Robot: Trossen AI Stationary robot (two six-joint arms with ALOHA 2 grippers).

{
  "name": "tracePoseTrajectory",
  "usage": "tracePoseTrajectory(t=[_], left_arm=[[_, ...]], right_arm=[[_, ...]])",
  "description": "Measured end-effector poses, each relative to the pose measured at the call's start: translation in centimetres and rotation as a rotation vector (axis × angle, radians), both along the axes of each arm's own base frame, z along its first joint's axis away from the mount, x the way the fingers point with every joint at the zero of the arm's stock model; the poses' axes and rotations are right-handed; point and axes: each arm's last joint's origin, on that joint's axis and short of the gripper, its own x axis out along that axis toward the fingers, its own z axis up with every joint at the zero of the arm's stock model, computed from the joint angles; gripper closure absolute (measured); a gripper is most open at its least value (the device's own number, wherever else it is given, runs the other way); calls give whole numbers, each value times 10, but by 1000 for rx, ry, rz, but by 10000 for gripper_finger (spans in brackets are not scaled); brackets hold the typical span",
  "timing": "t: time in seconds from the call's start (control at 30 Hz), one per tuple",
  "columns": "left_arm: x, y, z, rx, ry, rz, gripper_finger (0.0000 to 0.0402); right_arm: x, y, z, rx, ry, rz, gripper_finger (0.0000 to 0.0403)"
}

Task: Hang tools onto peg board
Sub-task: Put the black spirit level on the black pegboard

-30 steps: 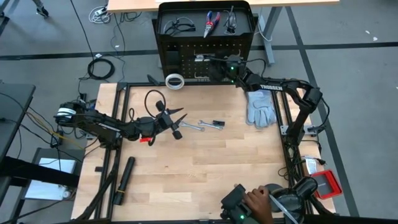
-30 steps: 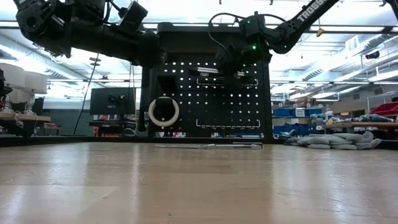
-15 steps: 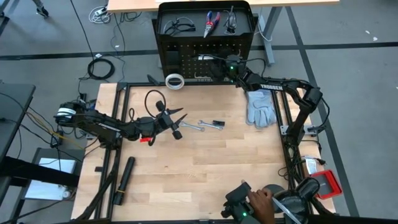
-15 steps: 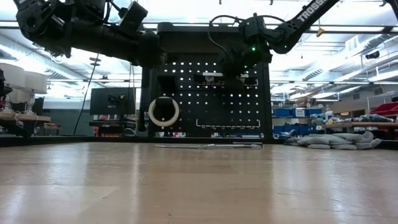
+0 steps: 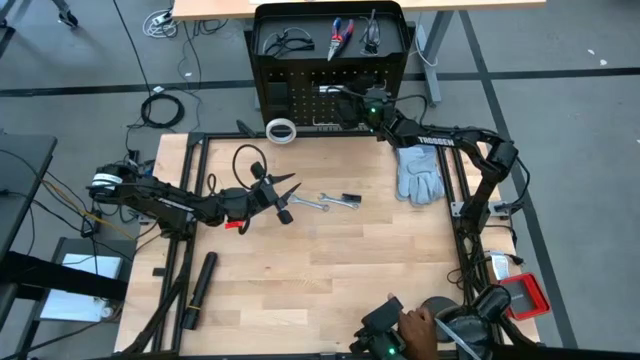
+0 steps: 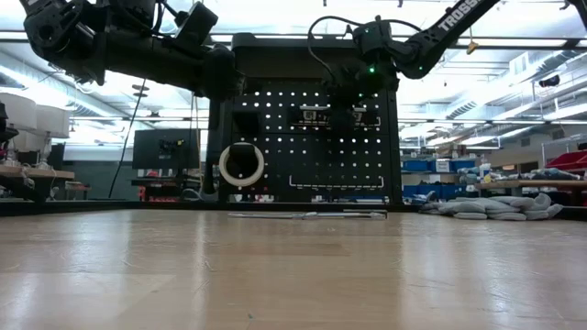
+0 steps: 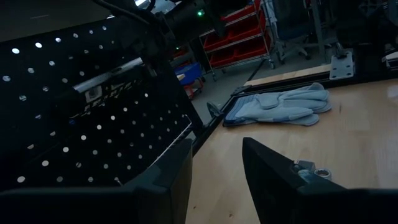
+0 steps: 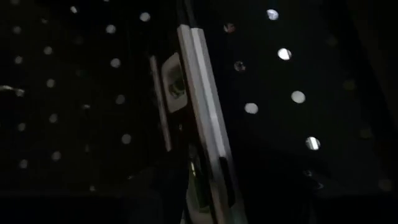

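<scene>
My right gripper [image 5: 352,106] is at the upright black peg board [image 5: 300,90], part open at the black strip with white squares [image 6: 319,116], which is against the board's holed face. My left gripper [image 5: 288,200] hovers open over the table's middle, near the small silver wrench [image 5: 310,203] lying flat. The white tape ring [image 5: 283,130] stands on edge at the board's foot. The red-and-blue pliers [image 5: 340,35] and two black-framed glasses [image 5: 285,41] lie on the board's hooded top shelf. My right gripper is at the strip near its right end [image 6: 341,116], coming level from the table's right side. In the right wrist view the strip's edge [image 8: 199,93] runs away from the dark fingers, close before the holes. The strip is level and lifted clear of the table.
A pair of grey gloves [image 5: 420,172] lies at the table's right edge. A long black cylinder [image 5: 203,275] lies near the left front. A small dark piece [image 5: 345,200] sits beside the wrench. A person's hand [image 5: 415,328] shows at the near edge.
My right gripper has moved a little toward the peg board. The person's hand at the near edge has shifted.
</scene>
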Motion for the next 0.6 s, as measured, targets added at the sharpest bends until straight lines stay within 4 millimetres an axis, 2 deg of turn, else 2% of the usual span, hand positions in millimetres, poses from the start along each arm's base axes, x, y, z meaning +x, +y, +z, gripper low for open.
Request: tracePoseTrajectory(t=[0.17,0.4,0.6], left_arm=[[0,0,0,0,0,0,255],[0,0,0,0,0,0,255],[0,0,0,0,-3,0,255]], right_arm=[[0,0,1,4,-20,-5,222],[-6,-6,8,-31,-95,-129,224],[-5,-4,10,-31,-126,-130,224]])
